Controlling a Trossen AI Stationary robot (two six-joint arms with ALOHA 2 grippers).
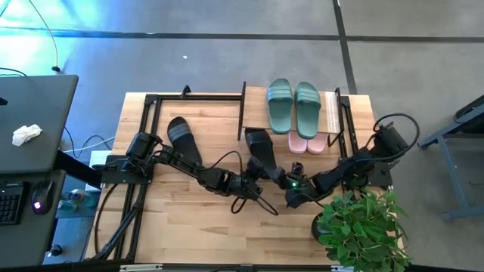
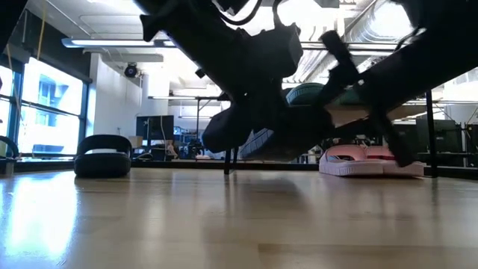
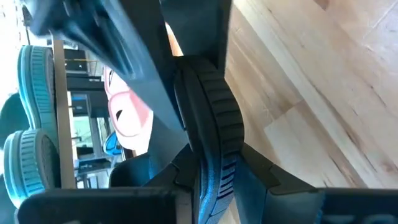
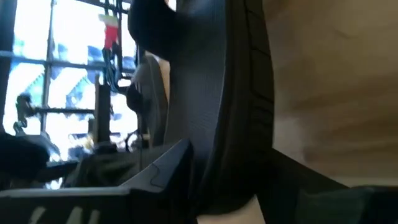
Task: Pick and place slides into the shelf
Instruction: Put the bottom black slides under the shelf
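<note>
One black slide [image 1: 261,147] hangs just above the table in front of the shelf [image 1: 255,113]. My left gripper [image 1: 253,177] is shut on its near end. My right gripper [image 1: 286,177] stands open beside it, its fingers on either side of the same slide [image 4: 236,93]; a strip of light shows between one finger and the slide. The other black slide [image 1: 178,136] lies sole-down on the table to the left. A green pair [image 1: 293,106] sits on the shelf's top board, and a pink pair [image 1: 306,143] on the level below. My left gripper pinches the black slide's near end [image 3: 214,162] between its two fingers, which come from the table's near left, slanting down. The slide is roughly level, sole down, in the hold. In the low view it hangs clear of the table [image 2: 246,131].
A potted plant [image 1: 359,223] stands at the table's near right corner, close behind my right arm. Black frame rails [image 1: 151,102] run along the far left of the table. Bare wood lies toward the near edge [image 1: 197,234].
</note>
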